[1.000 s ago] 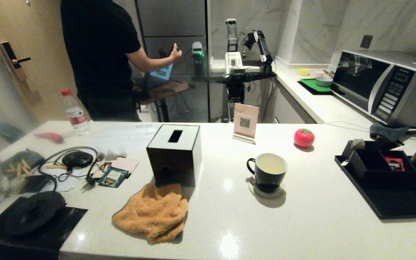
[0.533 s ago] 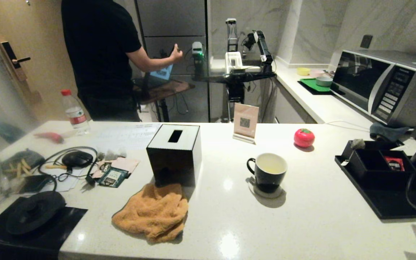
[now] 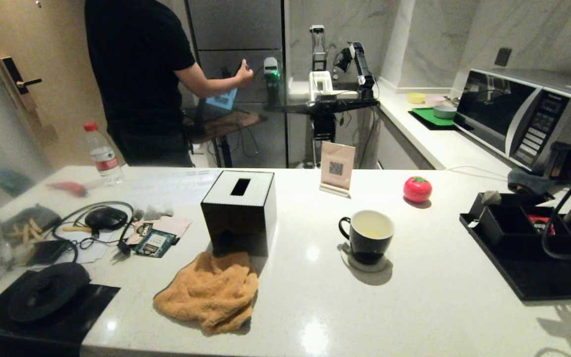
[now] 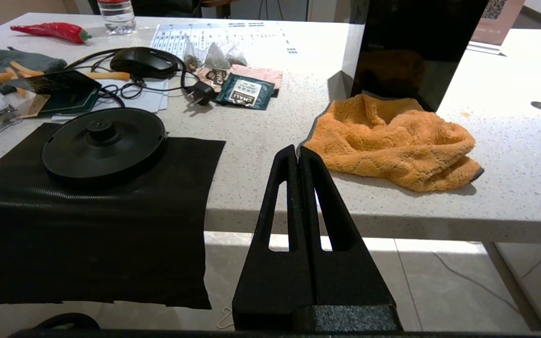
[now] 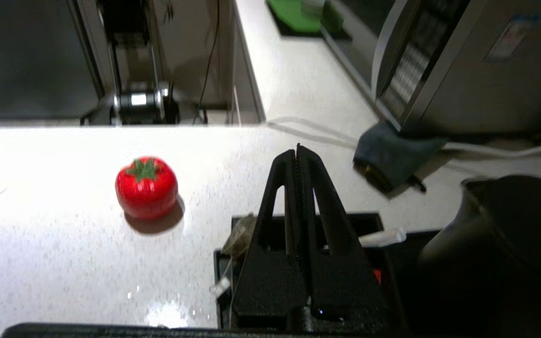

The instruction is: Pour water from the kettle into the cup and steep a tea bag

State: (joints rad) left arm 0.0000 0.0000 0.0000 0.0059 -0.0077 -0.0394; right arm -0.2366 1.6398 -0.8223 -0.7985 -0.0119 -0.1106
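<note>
The kettle (image 5: 496,244) is not on its round base (image 3: 47,290) at the far left of the counter; that base sits bare on its black mat, and my left gripper (image 4: 298,155) hangs off the counter's near edge beside the orange cloth (image 4: 392,136), fingers pressed together on nothing. Moving right, past the black tissue box (image 3: 240,210), the cup (image 3: 367,235) stands on its coaster, holding pale liquid low inside, so I judge the pour done or nearly so. At the far right is the change: over the last second my right arm has moved level into the head view above the black tray (image 3: 528,277), and my right gripper (image 5: 297,152) now hovers over the compartment box, its 2 fingers shut and empty. In the wrist view the tea bag (image 5: 240,232) rests on that box's corner, string trailing, with the kettle's dark body just beside. I read this as the start of the reach for the tea bag; my fingers must part first.
</note>
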